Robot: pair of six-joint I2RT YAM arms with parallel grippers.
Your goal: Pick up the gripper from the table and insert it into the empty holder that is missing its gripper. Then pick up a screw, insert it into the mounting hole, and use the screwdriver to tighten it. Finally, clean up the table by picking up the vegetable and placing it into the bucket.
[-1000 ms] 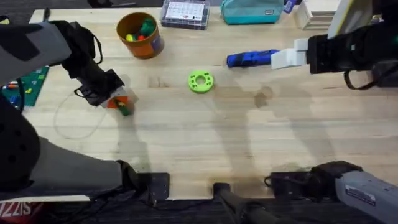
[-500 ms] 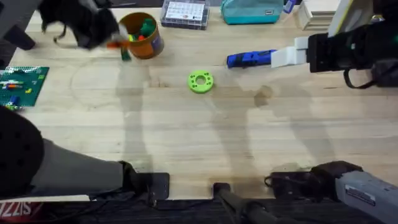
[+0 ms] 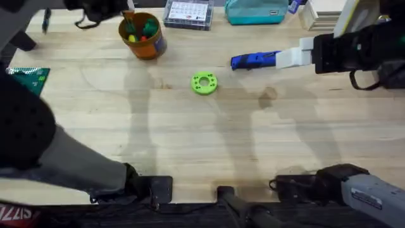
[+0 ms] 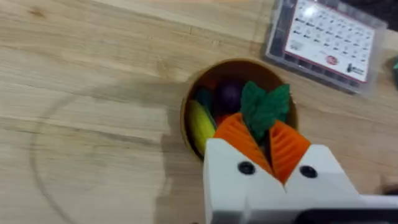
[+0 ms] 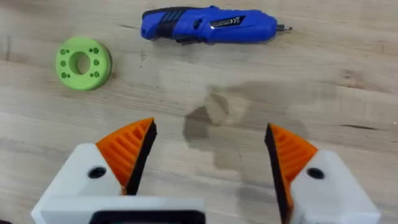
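My left gripper (image 3: 126,17) (image 4: 264,148) hangs over the orange bucket (image 3: 143,38) (image 4: 186,121) at the far left of the table. Its orange pads (image 4: 236,138) are shut on the vegetable (image 4: 265,106), whose green leafy end points down into the bucket among the toy pieces. The blue screwdriver (image 3: 255,60) (image 5: 208,26) lies on the table at the far right. Close beside its right end my right gripper (image 3: 296,57) (image 5: 208,155) is held open over bare wood. The loose gripper part, the holder and the screw are out of view.
A lime-green ring (image 3: 204,83) (image 5: 83,59) lies mid-table. A clear parts case (image 3: 188,12) (image 4: 326,40) and a teal pouch (image 3: 256,11) stand at the far edge. A green board (image 3: 28,79) sits at the left edge.
My left arm has lifted the vegetable off the table's left side and carried it away to above the bucket. The right arm has not moved.
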